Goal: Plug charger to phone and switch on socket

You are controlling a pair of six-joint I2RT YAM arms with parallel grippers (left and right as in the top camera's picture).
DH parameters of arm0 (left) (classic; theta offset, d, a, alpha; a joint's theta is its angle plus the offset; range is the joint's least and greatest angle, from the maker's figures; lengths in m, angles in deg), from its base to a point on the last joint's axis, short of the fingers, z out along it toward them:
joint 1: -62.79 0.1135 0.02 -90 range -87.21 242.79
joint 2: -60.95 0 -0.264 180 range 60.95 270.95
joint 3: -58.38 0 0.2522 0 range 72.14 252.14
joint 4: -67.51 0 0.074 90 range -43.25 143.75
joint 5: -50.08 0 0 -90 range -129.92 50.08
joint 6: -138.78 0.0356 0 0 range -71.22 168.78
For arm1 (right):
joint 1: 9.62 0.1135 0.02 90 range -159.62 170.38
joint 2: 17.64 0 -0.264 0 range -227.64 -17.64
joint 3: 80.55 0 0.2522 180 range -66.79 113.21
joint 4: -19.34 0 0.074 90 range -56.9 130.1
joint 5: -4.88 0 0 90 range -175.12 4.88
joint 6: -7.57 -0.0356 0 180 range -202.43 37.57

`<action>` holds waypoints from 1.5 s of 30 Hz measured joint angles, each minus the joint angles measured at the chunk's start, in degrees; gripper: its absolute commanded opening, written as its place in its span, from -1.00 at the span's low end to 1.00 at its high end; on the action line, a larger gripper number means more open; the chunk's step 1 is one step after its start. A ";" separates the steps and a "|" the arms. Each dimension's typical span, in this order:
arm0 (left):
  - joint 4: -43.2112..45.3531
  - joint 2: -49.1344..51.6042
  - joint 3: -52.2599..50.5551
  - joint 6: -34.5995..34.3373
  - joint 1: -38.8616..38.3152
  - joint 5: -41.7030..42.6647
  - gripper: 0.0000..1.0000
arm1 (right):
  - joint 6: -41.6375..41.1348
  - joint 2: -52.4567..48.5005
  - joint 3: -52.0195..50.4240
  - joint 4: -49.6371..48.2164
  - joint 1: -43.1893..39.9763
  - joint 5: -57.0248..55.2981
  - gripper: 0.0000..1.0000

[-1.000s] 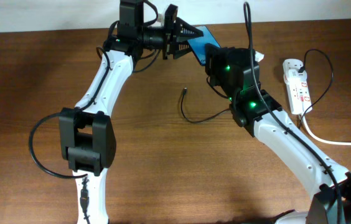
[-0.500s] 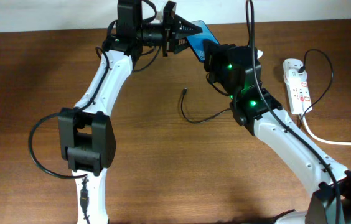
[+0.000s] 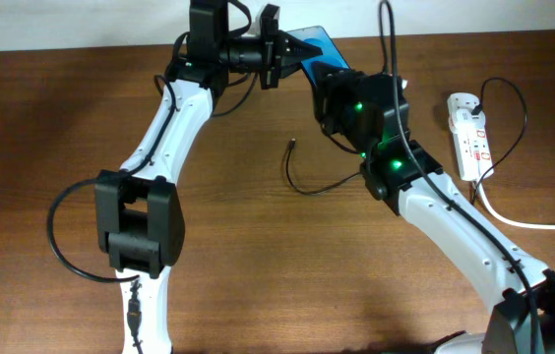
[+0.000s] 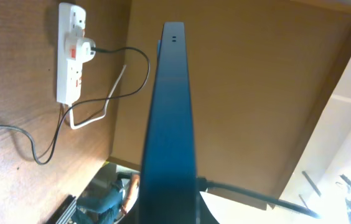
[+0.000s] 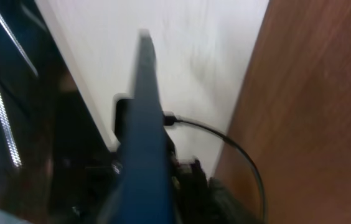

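**Gripping a slim, black-edged phone (image 3: 309, 49) with a bright blue screen**

The left gripper (image 3: 276, 47), a black two-finger claw, has its fingers closed down on one long side of the phone — no gap shows between the fingers and the glass. The right gripper (image 3: 325, 84) meets one end. Its fingers are hidden under the black wrist from above and blurred in its own camera, so I cannot tell if it clamps the phone or only touches it.

The phone is lifted off the brown wooden table (image 3: 61, 147), about over its far edge. Its long axis runs slanted toward the right gripper, with the screen turned partly upward. In both wrist views it shows edge-on only — a thin dark blue strip up the middle of the picture.

The thin black charger cable (image 3: 307, 187) lies in a loose curve on the wood, well apart from the phone, and its small plug tip (image 3: 290, 145) points to the far side. The white elongated power strip (image 3: 469, 138) lies at the right, with a black plug in it and a thick white cord (image 3: 528, 222) leaving it.
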 measured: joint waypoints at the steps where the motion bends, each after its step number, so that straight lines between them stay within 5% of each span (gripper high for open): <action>1: 0.44 0.00 0.00 0.31 -0.09 -0.07 -1.00 | 0.37 -0.02 0.00 0.35 0.35 0.59 0.16; 6: 0.87 0.00 0.00 2.91 1.01 0.31 -1.00 | 7.13 -0.33 -0.04 1.36 -0.31 4.22 0.58; 9: -1.64 0.00 0.00 5.90 3.06 0.66 -1.00 | 12.13 -0.42 -0.04 1.46 -3.19 8.41 0.62; 12: -7.76 0.00 0.02 12.24 6.03 1.07 -1.00 | 18.05 -0.42 -0.07 1.57 -7.85 15.76 0.39; 15: -11.69 0.00 0.00 20.20 9.05 2.93 -1.00 | 25.40 -0.42 -0.04 3.17 -11.98 24.63 0.39; 19: -16.31 -0.02 0.00 28.06 14.80 7.04 -1.00 | 38.53 -0.48 -0.17 17.33 -14.27 32.35 0.40; 28: -16.92 -0.02 0.00 31.26 24.11 9.14 -1.00 | 61.35 -4.20 10.95 49.79 -13.46 28.89 0.35; 30: -16.96 -0.02 0.00 31.28 24.85 9.44 -1.00 | 63.98 -7.48 17.44 54.49 -12.83 27.02 0.33; 34: -17.09 -0.02 0.00 31.45 25.44 10.78 -1.00 | 67.36 -17.00 30.97 61.00 -9.27 23.37 -0.18; 45: -17.99 -0.02 0.00 31.87 24.85 12.35 -1.00 | 63.39 -35.74 35.71 54.71 -4.33 18.21 -0.36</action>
